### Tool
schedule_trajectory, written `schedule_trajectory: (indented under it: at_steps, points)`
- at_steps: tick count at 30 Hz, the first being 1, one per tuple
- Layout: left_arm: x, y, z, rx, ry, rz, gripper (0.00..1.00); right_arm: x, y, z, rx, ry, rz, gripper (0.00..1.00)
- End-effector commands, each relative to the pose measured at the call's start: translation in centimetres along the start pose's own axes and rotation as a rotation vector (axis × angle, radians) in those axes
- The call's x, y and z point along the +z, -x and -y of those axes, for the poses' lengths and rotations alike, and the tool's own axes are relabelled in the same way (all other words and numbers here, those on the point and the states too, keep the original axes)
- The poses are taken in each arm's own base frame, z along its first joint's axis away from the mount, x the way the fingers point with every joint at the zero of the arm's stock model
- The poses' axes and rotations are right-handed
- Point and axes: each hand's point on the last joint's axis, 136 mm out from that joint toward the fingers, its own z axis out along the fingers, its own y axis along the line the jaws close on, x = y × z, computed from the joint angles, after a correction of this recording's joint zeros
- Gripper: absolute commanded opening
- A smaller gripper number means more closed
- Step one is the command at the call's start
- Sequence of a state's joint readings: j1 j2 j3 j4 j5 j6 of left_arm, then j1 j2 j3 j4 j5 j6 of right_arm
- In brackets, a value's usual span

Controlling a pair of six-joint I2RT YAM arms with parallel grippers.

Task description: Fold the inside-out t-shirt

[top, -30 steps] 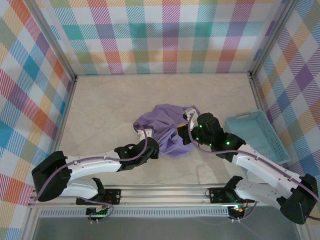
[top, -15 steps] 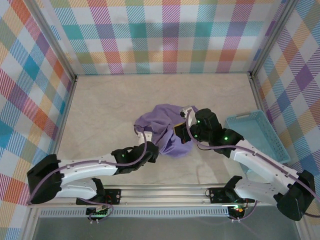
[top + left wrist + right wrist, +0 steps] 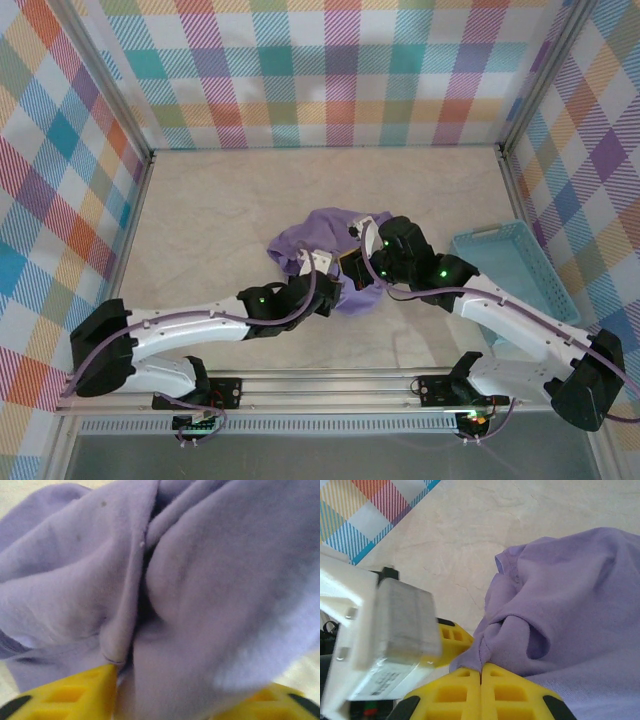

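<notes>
One plain lavender-purple short-sleeved t-shirt of soft thin fabric (image 3: 320, 232) lies crumpled in a loose heap near the middle of the pale cream, faintly marbled table (image 3: 220, 200), with both grippers at its near edge; the right gripper (image 3: 481, 672), with yellow plastic fingers, sits against the heap's near right side and its two fingers are pressed flat together, pinching a twisted fold of the purple cloth that rises from between their tips; the left gripper (image 3: 190, 690), also yellow-fingered, is pushed into the heap's near left side, just beside the right one; in the left wrist view its two fingers stand partly apart at the bottom corners, and a thick bulge of purple fabric fills the gap between them, with a folded seam edge touching the tip of one finger; whether those fingers press on the cloth cannot be told; in the right wrist view the shirt spreads away to the right over bare table, and the white housing of the other arm's wrist sits close on the left; there are two white arms with black joints, reaching in from the near edge and meeting at the shirt; one light blue plastic slatted basket (image 3: 512, 275) stands on the table to the right, apart from the shirt, beside the right arm; pastel plaid walls (image 3: 330, 70) enclose the table on three sides.
</notes>
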State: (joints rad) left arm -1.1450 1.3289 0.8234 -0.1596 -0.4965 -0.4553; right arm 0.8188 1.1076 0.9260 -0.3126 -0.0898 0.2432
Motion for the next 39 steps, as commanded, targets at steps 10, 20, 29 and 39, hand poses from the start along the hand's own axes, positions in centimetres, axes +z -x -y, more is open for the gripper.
schedule_trajectory:
  at_steps: [10, 20, 29, 39]
  points:
    - [-2.5, 1.1, -1.3, -0.048, -0.072, 0.101, 0.00, 2.4, -0.4, 6.4, 0.014, -0.242, -0.108, 0.00]
    - [-1.4, -1.4, -2.7, -0.253, -0.285, -0.001, 0.00, 5.4, 0.7, 8.8, 0.036, -0.344, -0.158, 0.25]
    - [-1.1, -0.3, -3.2, -0.333, -0.383, 0.005, 0.00, 2.5, -3.5, -0.5, 0.090, -0.003, -0.129, 0.40]
    - [-1.1, -1.6, -3.3, -0.322, -0.397, -0.029, 0.00, 7.8, -6.9, -1.4, 0.197, 0.075, -0.146, 0.29]
